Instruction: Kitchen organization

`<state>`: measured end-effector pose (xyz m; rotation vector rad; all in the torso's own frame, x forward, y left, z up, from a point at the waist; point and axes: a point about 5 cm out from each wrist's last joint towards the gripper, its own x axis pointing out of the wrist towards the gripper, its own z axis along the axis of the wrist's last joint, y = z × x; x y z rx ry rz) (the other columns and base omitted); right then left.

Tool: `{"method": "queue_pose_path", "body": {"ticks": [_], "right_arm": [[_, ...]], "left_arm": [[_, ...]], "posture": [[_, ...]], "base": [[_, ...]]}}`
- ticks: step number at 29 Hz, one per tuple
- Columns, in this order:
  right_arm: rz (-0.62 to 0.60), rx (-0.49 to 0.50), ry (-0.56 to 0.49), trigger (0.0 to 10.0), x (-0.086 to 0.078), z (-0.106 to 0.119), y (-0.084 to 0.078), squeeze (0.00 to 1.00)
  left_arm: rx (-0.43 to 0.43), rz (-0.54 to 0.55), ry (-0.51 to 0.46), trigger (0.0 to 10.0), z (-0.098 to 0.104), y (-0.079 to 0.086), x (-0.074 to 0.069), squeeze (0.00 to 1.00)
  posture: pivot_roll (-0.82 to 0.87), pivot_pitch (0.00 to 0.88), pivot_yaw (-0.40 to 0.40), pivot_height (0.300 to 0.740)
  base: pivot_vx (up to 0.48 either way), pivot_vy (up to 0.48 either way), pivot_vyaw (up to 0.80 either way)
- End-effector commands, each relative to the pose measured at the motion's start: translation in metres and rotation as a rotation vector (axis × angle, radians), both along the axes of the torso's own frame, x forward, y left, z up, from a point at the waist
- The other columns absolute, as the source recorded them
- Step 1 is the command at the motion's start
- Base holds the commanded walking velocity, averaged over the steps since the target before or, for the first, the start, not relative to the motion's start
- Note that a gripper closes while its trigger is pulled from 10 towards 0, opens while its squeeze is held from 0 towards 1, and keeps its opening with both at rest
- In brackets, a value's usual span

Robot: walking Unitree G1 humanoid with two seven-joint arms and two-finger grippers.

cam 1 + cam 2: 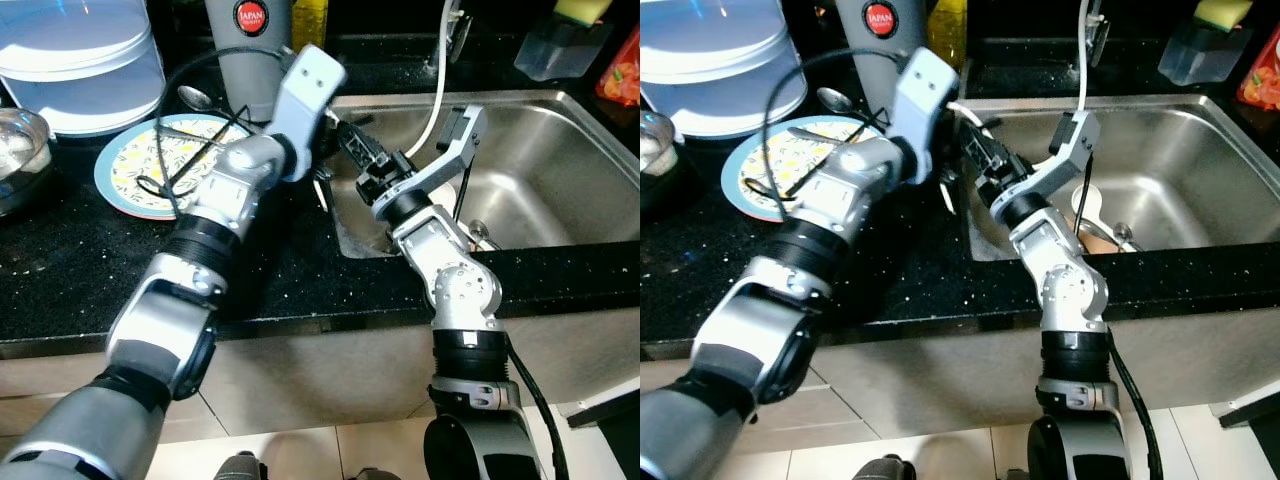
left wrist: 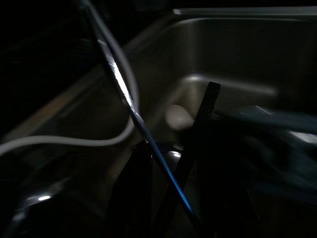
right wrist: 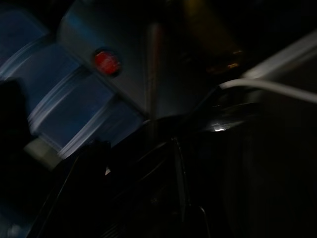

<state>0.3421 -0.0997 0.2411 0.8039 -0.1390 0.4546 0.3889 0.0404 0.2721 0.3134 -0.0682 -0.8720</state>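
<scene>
Plate [image 1: 135, 160] blue-rimmed, yellow floral; counter [image 1: 290, 280] black speckled.

Black counter [image 1: 290, 280], patterned plate [image 1: 140, 165], steel bowl [image 1: 20, 150]

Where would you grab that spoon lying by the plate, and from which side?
By the handle. The spoon lies just behind the plate, bowl to the left, handle running off to the right. The bowl is wide and shallow and would likely slip, while the thin handle suits two fingers. Come from above, since the grey canister stands close on its right.
</scene>
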Motion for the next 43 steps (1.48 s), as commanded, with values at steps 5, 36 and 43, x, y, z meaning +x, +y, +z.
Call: {"method": "queue_pose_path", "body": {"ticks": [5,36,43], "right_arm": [[-0.129,0.014,0.142,10.0,0.012,-0.016,-0.012,0.00],[-0.343,0.036,0.274,10.0,0.032,-0.032,-0.043,0.00],[-0.520,0.064,0.299,10.0,0.034,-0.034,-0.073,0.00]], "left_arm": [[-0.012,-0.189,-0.035,10.0,0.010,-0.026,-0.009,0.00],[0.036,0.146,0.056,10.0,-0.003,0.009,0.022,0.00],[-0.019,0.165,0.017,10.0,0.010,0.021,0.023,0.00]], "posture": [[0.10,0.063,0.036,0.740],[0.12,0.041,0.009,0.740],[0.12,0.038,0.001,0.740]], "base": [[0.000,0.000,0.00],[0.000,0.000,0.00],[0.000,0.000,0.00]]}}
